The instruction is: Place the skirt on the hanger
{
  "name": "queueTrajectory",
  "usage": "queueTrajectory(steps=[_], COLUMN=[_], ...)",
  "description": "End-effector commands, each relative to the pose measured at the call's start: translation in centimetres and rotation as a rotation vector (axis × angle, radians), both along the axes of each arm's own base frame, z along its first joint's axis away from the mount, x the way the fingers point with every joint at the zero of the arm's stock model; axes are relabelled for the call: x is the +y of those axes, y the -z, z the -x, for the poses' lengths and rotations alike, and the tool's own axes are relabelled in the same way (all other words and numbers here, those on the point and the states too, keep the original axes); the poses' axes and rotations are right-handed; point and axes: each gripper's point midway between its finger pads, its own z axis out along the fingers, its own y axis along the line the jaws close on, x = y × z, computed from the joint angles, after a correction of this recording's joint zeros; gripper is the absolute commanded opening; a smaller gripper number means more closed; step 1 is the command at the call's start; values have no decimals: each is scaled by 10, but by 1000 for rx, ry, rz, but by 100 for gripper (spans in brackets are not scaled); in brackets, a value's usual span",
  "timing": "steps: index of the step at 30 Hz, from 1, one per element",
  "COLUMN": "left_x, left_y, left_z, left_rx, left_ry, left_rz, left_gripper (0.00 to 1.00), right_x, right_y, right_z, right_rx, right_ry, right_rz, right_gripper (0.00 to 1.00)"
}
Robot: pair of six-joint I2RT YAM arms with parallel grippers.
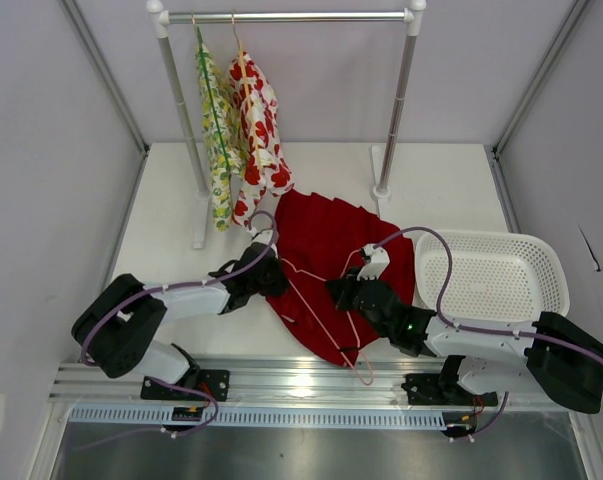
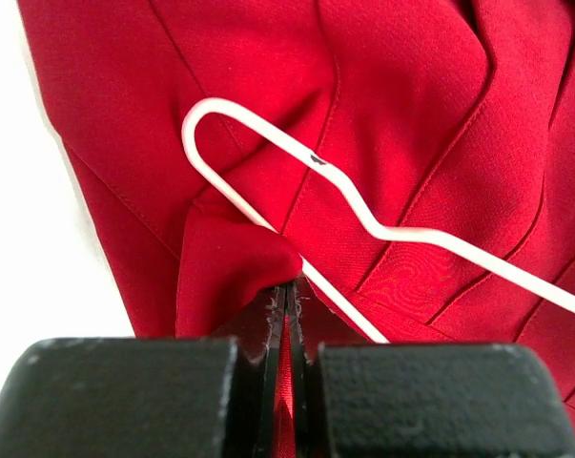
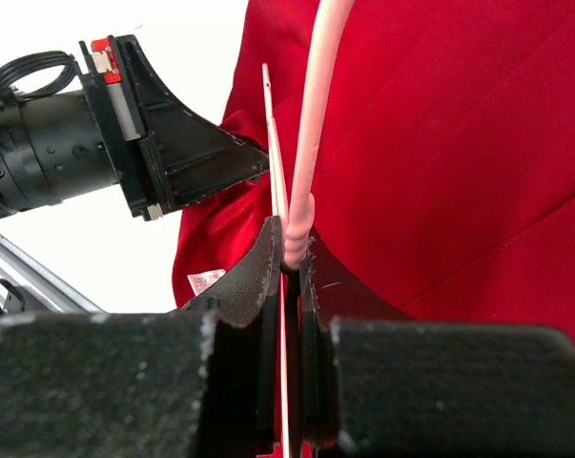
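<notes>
White tabletop (image 1: 171, 230) at our two-arm bench: the red skirt (image 1: 326, 235) lies spread flat between the clothes rail (image 1: 281, 17) and the arms, with the pink hanger (image 2: 411, 232) resting on it. Our left gripper (image 2: 289, 296) is pinched onto a fold at the skirt's edge; our right gripper (image 3: 289, 253) is clamped on the hanger's twisted neck. A white basket (image 1: 481, 237) sits to the right

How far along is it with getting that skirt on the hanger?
Done: the hanger lies on the skirt. In hand: the left gripper pinches a skirt fold, and the right gripper clamps the hanger's neck. Remaining: getting the skirt onto the hanger.
</notes>
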Motion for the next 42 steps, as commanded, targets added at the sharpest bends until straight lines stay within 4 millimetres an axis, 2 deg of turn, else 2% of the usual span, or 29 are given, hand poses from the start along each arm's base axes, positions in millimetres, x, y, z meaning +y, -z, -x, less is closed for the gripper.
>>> queueTrajectory(steps=[1,6,13,24,29,42], left_x=[4,6,4,8,10,14], left_y=[-9,-17,-29,-33,-39,-31], left_z=[-6,-4,1,1,3,15], left_rx=[-22,-34,-55,-69,-71,-37], left_ry=[-21,-12,29,36,55,104], left_rz=[39,72,97,89,86,74], left_gripper=[6,6,18,4,6,8], right_x=[3,-11,-24,-27,-31,-39], right_y=[-2,11,18,17,19,19], right_z=[-3,-9,-14,-17,-19,-25], right_rx=[1,27,41,37,41,40], right_ry=[25,53,71,79,81,95], right_rz=[-17,0,5,6,11,15], right_gripper=[0,0,0,0,0,0])
